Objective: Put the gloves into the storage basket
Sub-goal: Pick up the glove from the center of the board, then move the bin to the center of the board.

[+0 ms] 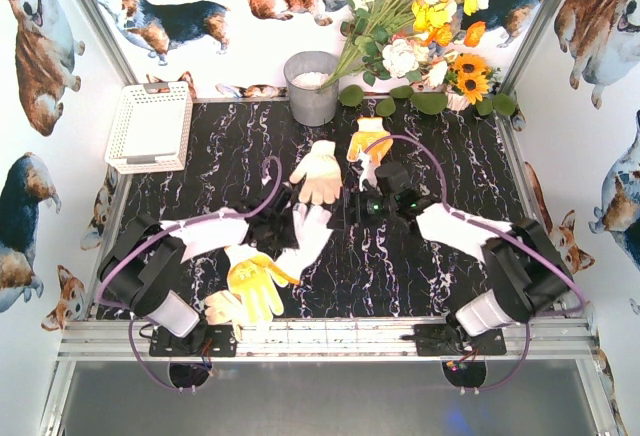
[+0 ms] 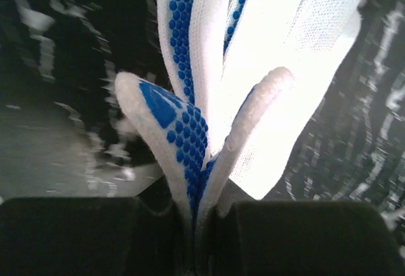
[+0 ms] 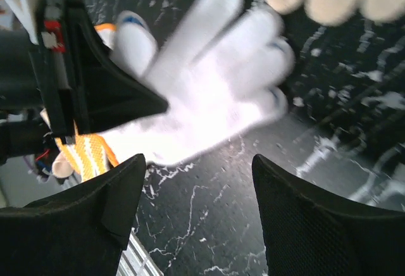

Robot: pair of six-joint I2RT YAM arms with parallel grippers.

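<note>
My left gripper (image 2: 196,216) is shut on a fold of a white glove (image 2: 278,67) with blue grip dots, whose fingers hang away from the jaws over the black marble table. From above, this glove (image 1: 308,234) lies at mid-table beside the left gripper (image 1: 278,211). My right gripper (image 3: 196,175) stands open just off the same glove (image 3: 209,99), with only bare table between its fingers; from above it (image 1: 378,204) sits right of centre. A cream glove (image 1: 320,171), a yellow-and-white glove (image 1: 368,141) and a yellow glove (image 1: 255,281) lie loose. The white storage basket (image 1: 150,126) stands at the far left.
A grey metal bucket (image 1: 312,86) stands at the back centre, with a bunch of artificial flowers (image 1: 420,26) to its right. Another pale glove (image 1: 222,306) lies at the near edge by the left arm's base. The aluminium frame rail (image 1: 330,341) runs along the front.
</note>
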